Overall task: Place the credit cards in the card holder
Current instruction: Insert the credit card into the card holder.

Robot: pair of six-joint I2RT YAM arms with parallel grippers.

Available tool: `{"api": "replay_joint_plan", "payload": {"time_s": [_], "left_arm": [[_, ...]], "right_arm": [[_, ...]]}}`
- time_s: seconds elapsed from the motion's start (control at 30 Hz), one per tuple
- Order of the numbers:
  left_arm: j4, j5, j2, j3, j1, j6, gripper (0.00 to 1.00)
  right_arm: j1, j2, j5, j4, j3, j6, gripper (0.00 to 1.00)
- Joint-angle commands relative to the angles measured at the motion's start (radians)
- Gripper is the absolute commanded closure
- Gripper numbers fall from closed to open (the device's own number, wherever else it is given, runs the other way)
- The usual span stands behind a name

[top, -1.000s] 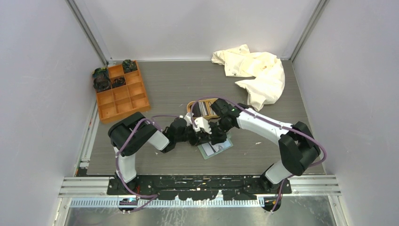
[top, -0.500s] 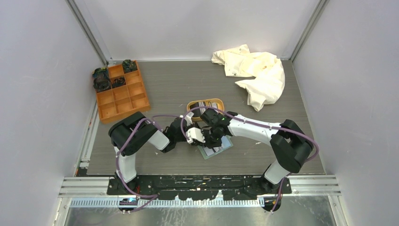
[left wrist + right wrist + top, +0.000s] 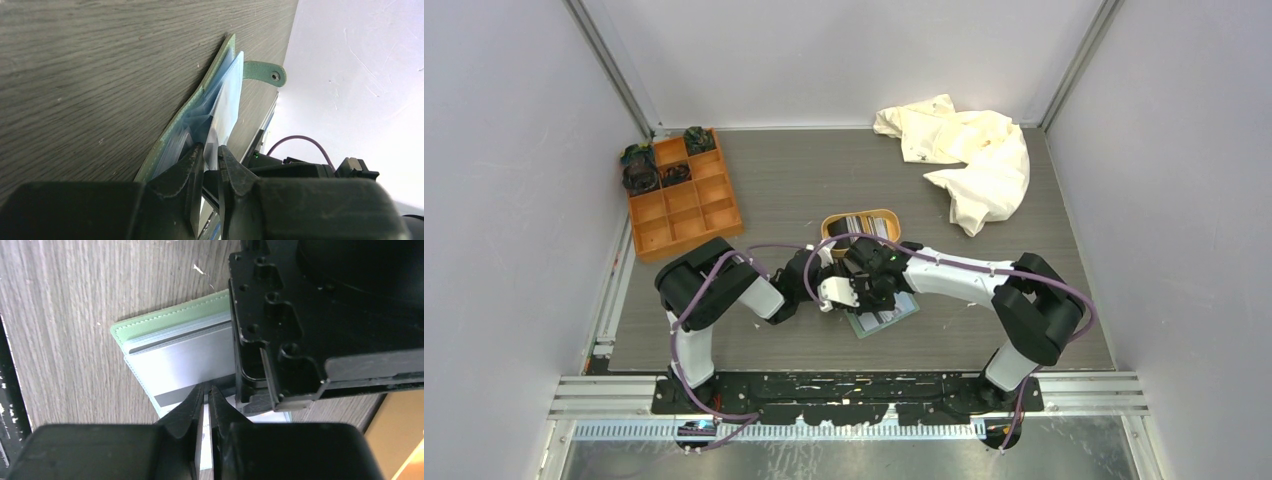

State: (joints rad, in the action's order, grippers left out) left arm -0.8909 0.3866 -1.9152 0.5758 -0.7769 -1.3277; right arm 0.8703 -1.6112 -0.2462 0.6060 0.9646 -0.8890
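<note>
The sage-green card holder (image 3: 886, 318) lies open on the table between the arms. In the left wrist view the card holder (image 3: 172, 131) is seen edge-on, its snap tab (image 3: 265, 74) pointing away. My left gripper (image 3: 210, 147) is part open around its clear inner sleeves. A grey credit card (image 3: 175, 365) with a dark stripe lies on the sleeves, inside the green edge (image 3: 165, 320). My right gripper (image 3: 206, 387) is shut, and its tips meet the card's striped edge. From above, the left gripper (image 3: 844, 297) and right gripper (image 3: 876, 297) almost touch.
An oval tan tray (image 3: 829, 225) just behind the grippers holds more cards (image 3: 861, 224). An orange compartment box (image 3: 682, 195) stands at the back left. A crumpled white cloth (image 3: 969, 155) lies at the back right. The left gripper's black body (image 3: 310, 325) crowds the right wrist view.
The right arm has come down over the card holder, and its jaws have narrowed. The left gripper has kept its place.
</note>
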Motion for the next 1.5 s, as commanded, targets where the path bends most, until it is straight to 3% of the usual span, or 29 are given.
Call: {"api": "replay_joint_plan", "payload": {"time_s": [0.0, 0.4, 0.6, 0.93, 1.17, 1.3, 1.47], "left_arm": [[0.138, -0.034, -0.033, -0.022, 0.005, 0.051, 0.80], [0.169, -0.037, -0.008, -0.020, 0.007, 0.065, 0.76], [0.209, -0.048, 0.051, -0.019, 0.007, 0.085, 0.76], [0.336, -0.100, 0.341, -0.037, 0.007, 0.241, 0.75], [0.468, -0.178, 0.635, -0.076, 0.007, 0.408, 0.75], [0.528, -0.250, 0.809, -0.125, 0.009, 0.508, 0.51], [0.476, -0.353, 0.993, -0.269, 0.014, 0.493, 0.11]], "right_arm": [[-0.009, -0.003, 0.064, -0.004, -0.006, -0.028, 0.86], [-0.101, -0.004, 0.085, 0.031, 0.007, -0.030, 0.86], [-0.155, 0.028, -0.007, 0.074, 0.036, -0.004, 0.84], [-0.332, 0.197, -0.337, 0.156, 0.073, 0.058, 0.61], [-0.375, 0.308, -0.352, 0.172, 0.112, 0.187, 0.40], [-0.440, 0.300, -0.505, 0.222, 0.153, 0.321, 0.26], [-0.535, 0.221, -0.673, 0.237, 0.112, 0.462, 0.25]]}}
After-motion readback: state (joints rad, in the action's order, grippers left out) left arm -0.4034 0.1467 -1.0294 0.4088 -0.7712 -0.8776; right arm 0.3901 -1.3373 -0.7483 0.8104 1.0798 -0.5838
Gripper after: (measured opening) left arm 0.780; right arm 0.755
